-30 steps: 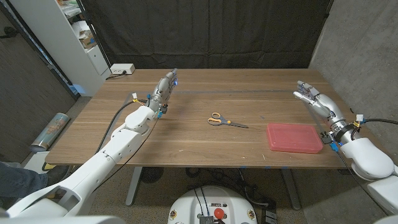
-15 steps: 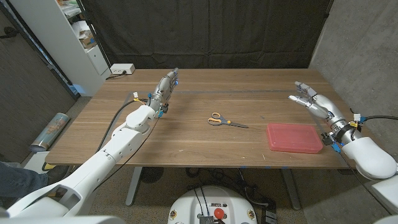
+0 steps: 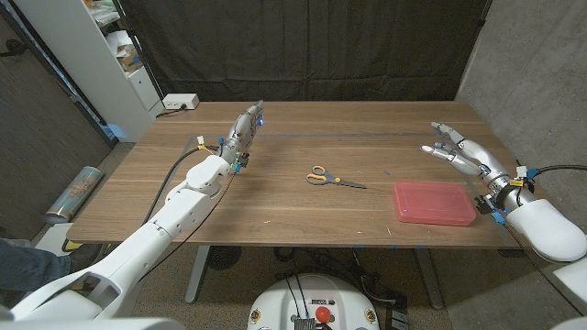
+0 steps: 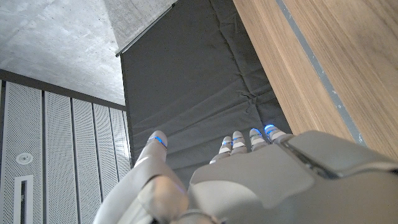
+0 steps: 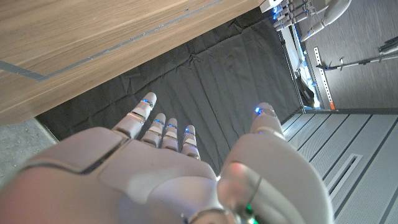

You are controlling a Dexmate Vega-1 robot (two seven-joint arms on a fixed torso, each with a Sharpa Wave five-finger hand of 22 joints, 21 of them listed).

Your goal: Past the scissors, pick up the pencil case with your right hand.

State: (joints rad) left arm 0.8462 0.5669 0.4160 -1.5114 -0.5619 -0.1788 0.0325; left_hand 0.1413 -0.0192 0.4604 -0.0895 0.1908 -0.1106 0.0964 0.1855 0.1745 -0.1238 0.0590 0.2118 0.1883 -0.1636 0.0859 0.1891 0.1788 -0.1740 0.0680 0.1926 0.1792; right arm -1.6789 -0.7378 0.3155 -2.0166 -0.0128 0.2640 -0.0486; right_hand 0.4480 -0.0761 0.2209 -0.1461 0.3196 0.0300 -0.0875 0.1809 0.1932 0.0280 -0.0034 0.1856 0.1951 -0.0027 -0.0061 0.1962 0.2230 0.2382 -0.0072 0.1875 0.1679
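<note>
Head view: the red pencil case [image 3: 435, 203] lies flat on the wooden table [image 3: 303, 220], in the right part of the frame and near the front edge. The scissors [image 3: 330, 178] lie at the middle of the frame, to the left of the pencil case and well apart from it; their yellow handles are at the left end and the blades go to the right.

The right hand [image 3: 456, 149] is at the right side of the frame, higher in the picture than the pencil case and apart from it. Its fingers are spread wide and they hold nothing. In the right wrist view the right hand [image 5: 180, 168] shows also its fingers [image 5: 142, 109] apart, with the thumb well away from the others.

The left hand [image 3: 244, 130] is in the upper left part of the table, and its fingers are straight and close together, holding nothing. In the left wrist view the left hand [image 4: 249, 177] has its fingertips [image 4: 239, 138] side by side, only the thumb is apart.
</note>
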